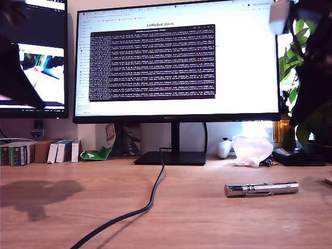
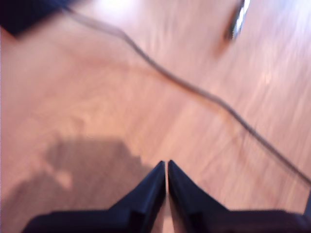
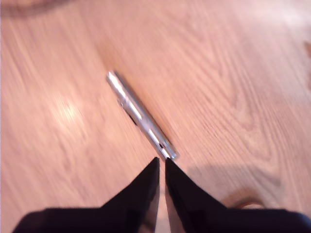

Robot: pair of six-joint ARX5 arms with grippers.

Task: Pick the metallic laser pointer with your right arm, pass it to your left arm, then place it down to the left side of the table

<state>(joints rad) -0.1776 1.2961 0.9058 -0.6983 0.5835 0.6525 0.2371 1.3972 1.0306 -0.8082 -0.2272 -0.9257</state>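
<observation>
Pointer [image 1: 262,189] lies flat on the worktop [image 1: 197,218], toward the exterior view's right, long axis roughly across that view, clip side facing the camera. Nothing touches it. My second gripper [image 3: 161,160] hangs above it, tips just short of one end of the pointer [image 3: 141,116], jaws nearly closed with only a thin slit between them, holding nothing. That puts it on the pick side, but the aim looks off: the tips point at the pointer's end rather than its middle, and the slit is too narrow to straddle the barrel, so I judge it needs to open and shift along the body before descending. The barrel is round and shiny, likely to roll or slip if pinched off-centre; the clip should stop some roll. My first gripper [image 2: 166,165] is also almost shut and empty, parked over bare worktop [image 2: 97,97], well apart from the pointer [image 2: 238,19], with the cable [image 2: 194,90] running between. Looks like a waiting pose for the handover. The cable [image 1: 150,199] crosses the worktop from the monitor stand [image 1: 171,157] toward the camera, so the placement spot on the far side of it should stay clear of the cable. First wrist view is blurred; detail there is weak.
</observation>
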